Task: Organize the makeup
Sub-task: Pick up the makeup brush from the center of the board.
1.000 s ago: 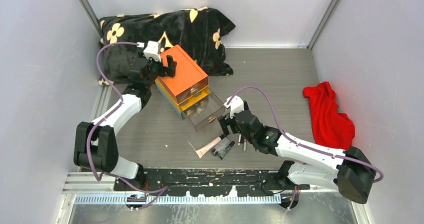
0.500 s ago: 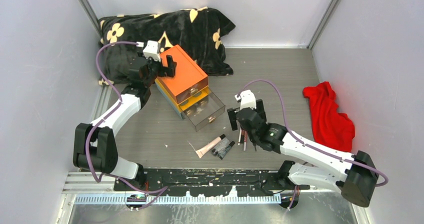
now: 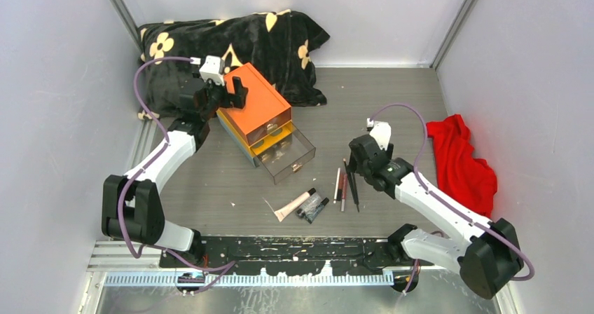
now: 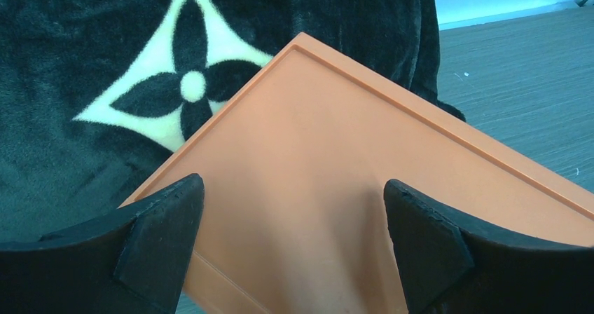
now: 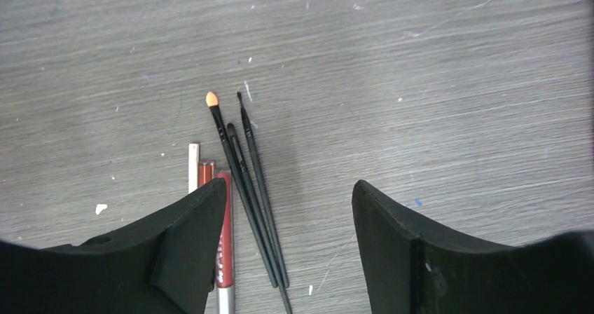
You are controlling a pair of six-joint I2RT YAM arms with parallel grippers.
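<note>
Grey wood-grain counter (image 3: 392, 97) is carrying the whole scene. Near its front edge the makeup is lying in a loose row. A pinkish tube (image 3: 294, 205) is lying with a black tube (image 3: 314, 207) just beside it. Next to them are thin red and white pencils (image 3: 340, 186) and a small bundle of slim black brushes (image 3: 352, 186) touching one another, one showing an orange tip (image 5: 211, 99).

The right end effector (image 3: 357, 165) is hovering over the far ends of the brushes, its fingers (image 5: 189, 237) standing spread with nothing between them. In the right wrist view the brushes are lying in the gap, and the red pencil (image 5: 223, 251) is running under the finger at the left of that view.

The left end effector (image 3: 235, 93) is sitting over the back corner of the orange box (image 3: 260, 107). Its fingers (image 4: 157, 240) are spread wide above the flat lid, pinching nothing. A clear drawer (image 3: 291, 156) is standing pulled out at the box's low front. A black flowered blanket (image 3: 231, 41) is lying behind the box, and a red cloth (image 3: 459, 160) is lying well apart on the right.
</note>
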